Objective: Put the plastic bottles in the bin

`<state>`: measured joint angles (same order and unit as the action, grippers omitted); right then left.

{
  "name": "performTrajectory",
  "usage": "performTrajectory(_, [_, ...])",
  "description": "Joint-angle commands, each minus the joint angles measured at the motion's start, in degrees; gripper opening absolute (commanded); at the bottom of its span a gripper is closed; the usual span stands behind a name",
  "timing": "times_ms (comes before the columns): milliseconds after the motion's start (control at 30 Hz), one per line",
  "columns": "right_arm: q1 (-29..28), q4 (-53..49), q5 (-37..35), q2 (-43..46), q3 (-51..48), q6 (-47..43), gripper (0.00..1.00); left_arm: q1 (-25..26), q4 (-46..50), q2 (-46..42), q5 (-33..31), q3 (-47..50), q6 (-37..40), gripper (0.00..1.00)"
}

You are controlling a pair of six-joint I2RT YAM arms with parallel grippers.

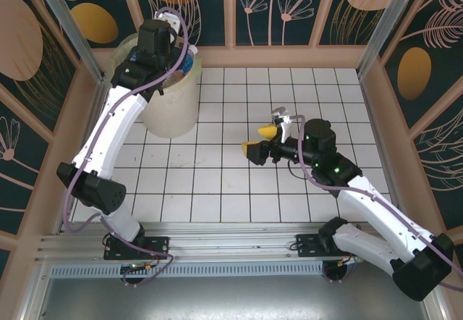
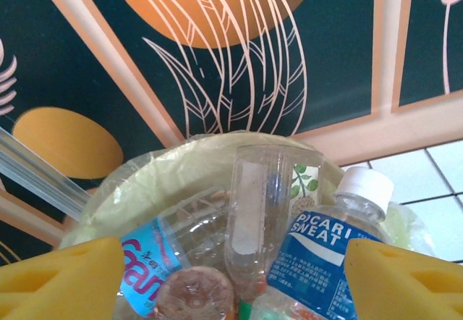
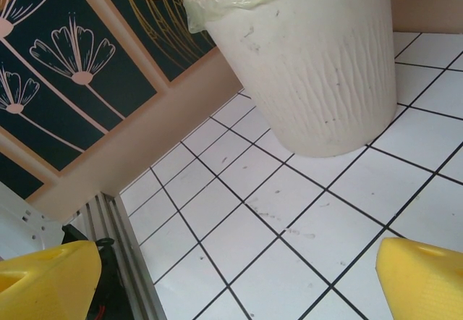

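Note:
The bin, cream-white with a pale-yellow bag, stands at the far left of the tiled table. In the left wrist view its rim rings several plastic bottles: a blue-labelled Pocari Sweat bottle with a white cap, a clear bottle standing on end, and a light-blue-labelled bottle lying on its side. My left gripper hangs over the bin, open, its yellow pads wide of the bottles. My right gripper is open over bare tiles at mid-table, nothing between its fingers.
The bin's ribbed wall stands ahead of the right gripper. Patterned dark wall panels enclose the back and sides. A metal rail runs along the near edge by the arm bases.

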<state>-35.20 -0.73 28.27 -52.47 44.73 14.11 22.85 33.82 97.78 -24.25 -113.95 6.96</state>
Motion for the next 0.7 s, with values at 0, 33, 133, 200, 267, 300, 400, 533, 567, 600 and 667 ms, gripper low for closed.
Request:
performTrajectory(0, [0.4,3.2,-0.4,-0.2,-0.2,1.1,0.98,-0.4,1.9,0.0,3.2,-0.9,-2.6,0.75])
performTrajectory(33, [0.4,3.2,-0.4,-0.2,-0.2,1.1,0.98,-0.6,1.8,0.8,3.5,-0.6,-2.8,0.75])
performTrajectory(133, [0.5,2.4,-0.8,0.2,-0.2,0.9,0.98,-1.0,1.8,3.0,4.2,0.2,-3.5,0.73])
performTrajectory(200, [0.5,1.8,-0.9,0.8,-0.2,0.7,0.98,-0.9,1.5,3.2,4.9,0.8,-4.0,0.73])
performTrajectory(267, [0.5,1.5,-1.2,1.2,-0.4,0.5,0.98,-1.0,1.1,3.3,5.6,1.7,-4.1,0.74])
performTrajectory(300, [0.5,1.2,-1.4,1.3,-0.6,0.6,0.98,-1.0,1.1,3.6,5.5,2.1,-4.1,0.74])
performTrajectory(400, [0.5,1.3,-1.3,1.5,-0.9,0.6,0.98,-1.1,1.5,4.5,3.3,3.1,-3.7,0.74])
performTrajectory(533, [0.5,1.4,-1.3,1.4,-1.0,0.7,0.98,-1.6,1.5,4.3,2.2,5.1,-3.8,0.70])
performTrajectory(567, [0.5,1.3,-1.4,1.5,-1.0,0.6,0.98,-1.8,1.4,3.9,2.2,5.8,-3.8,0.68])
performTrajectory(600, [0.5,1.3,-1.4,1.4,-1.0,0.6,0.98,-2.0,1.3,3.5,2.0,6.5,-3.8,0.67])
performTrajectory(667, [0.5,1.4,-1.4,1.4,-1.0,0.6,0.98,-2.5,1.1,2.5,2.0,8.0,-3.8,0.64])
